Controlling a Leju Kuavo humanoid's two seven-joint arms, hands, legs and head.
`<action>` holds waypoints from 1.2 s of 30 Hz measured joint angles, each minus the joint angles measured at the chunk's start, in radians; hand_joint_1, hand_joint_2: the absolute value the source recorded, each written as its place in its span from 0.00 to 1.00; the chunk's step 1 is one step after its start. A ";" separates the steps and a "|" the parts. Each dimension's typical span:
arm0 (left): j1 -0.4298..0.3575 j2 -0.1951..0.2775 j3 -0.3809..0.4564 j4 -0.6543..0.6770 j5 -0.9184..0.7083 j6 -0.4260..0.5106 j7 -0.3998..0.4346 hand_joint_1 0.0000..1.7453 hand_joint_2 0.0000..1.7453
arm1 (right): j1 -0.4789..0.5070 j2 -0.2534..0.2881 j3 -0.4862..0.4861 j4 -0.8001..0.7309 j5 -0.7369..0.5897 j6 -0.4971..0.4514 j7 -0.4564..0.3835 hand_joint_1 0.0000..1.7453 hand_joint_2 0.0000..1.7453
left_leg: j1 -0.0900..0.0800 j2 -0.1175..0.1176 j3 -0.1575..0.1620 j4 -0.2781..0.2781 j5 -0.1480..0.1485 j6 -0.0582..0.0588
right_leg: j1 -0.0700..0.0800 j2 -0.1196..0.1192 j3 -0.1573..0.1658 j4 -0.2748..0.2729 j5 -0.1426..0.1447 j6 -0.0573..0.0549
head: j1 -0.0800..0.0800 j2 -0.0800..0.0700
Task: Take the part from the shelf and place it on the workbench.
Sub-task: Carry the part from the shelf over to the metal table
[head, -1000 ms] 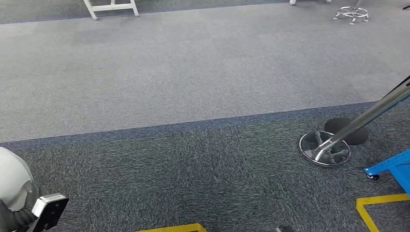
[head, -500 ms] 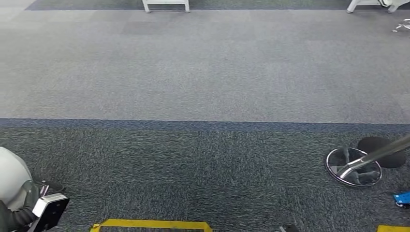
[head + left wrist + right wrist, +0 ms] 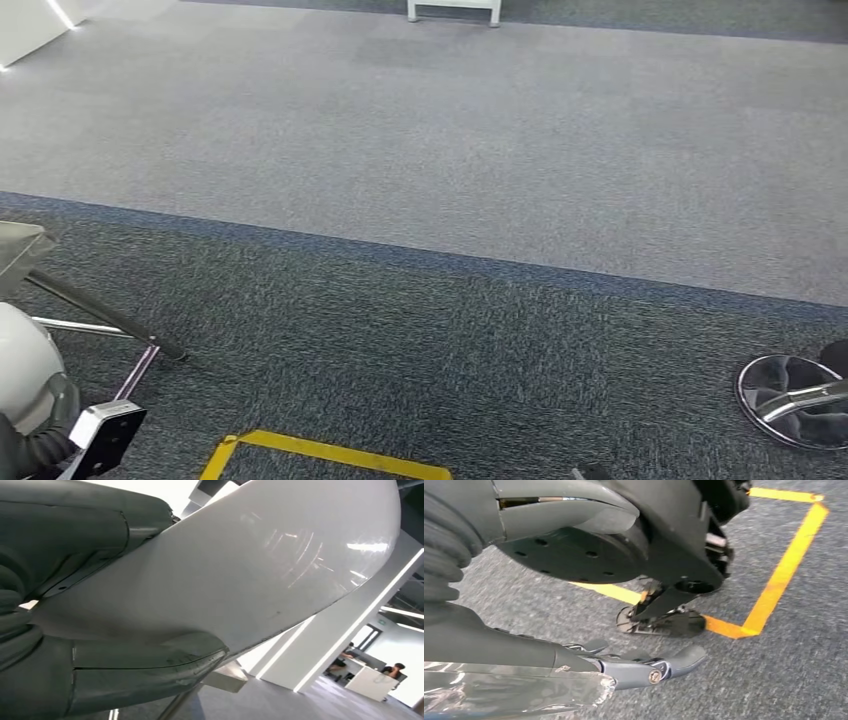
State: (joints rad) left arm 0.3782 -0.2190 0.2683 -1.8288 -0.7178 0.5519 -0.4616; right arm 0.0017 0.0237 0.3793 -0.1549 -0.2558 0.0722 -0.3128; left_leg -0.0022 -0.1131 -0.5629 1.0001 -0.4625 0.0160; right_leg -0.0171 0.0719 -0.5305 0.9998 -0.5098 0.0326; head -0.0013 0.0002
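At our left side, the left hand (image 3: 55,555) clasps the white curved part (image 3: 240,570); the right hand (image 3: 574,560) hangs empty, fingers apart. We should turn slowly, holding firm, until we sight the workbench.

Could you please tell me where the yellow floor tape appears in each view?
Head view: yellow floor tape along the bottom edge, left of centre.
Left wrist view: not in it.
Right wrist view: on the dark carpet, turning a corner.
Shared landmark: the dark carpet.
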 joint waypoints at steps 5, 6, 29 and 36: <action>0.003 0.000 0.002 -0.002 -0.038 0.030 -0.004 1.00 1.00 | 0.000 0.003 0.000 0.000 -0.003 -0.001 0.000 0.00 1.00 | 0.002 0.062 -0.056 0.109 -0.066 -0.025 | -0.001 -0.060 0.011 -0.014 0.003 -0.028 | -0.010 0.000; 0.002 0.000 0.001 -0.003 -0.051 0.040 -0.004 1.00 1.00 | 0.001 0.003 0.000 0.000 -0.004 -0.001 0.000 0.00 1.00 | 0.003 0.085 -0.089 0.178 -0.099 -0.028 | 0.000 -0.073 0.012 -0.014 0.001 -0.031 | -0.012 0.000; 0.012 -0.021 0.007 -0.025 -0.156 0.130 0.000 1.00 1.00 | 0.001 0.001 0.009 0.000 -0.009 -0.006 0.002 0.00 1.00 | -0.004 0.015 0.001 0.008 -0.011 0.016 | 0.003 -0.001 -0.026 0.025 0.007 -0.004 | 0.002 0.000; 0.013 -0.057 0.041 -0.070 -0.380 0.143 -0.051 1.00 1.00 | 0.001 0.004 0.009 0.000 -0.010 -0.007 0.002 0.00 1.00 | 0.000 0.071 -0.072 0.146 -0.093 -0.020 | -0.002 -0.062 0.000 -0.011 0.005 -0.033 | -0.007 0.000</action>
State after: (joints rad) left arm 0.3911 -0.2759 0.3089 -1.8988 -1.0979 0.6947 -0.5124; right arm 0.0024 0.0272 0.3884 -0.1544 -0.2660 0.0652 -0.3110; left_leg -0.0023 -0.0419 -0.6353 1.1457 -0.5550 -0.0044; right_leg -0.0188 0.0096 -0.5300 0.9885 -0.5048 0.0001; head -0.0088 0.0000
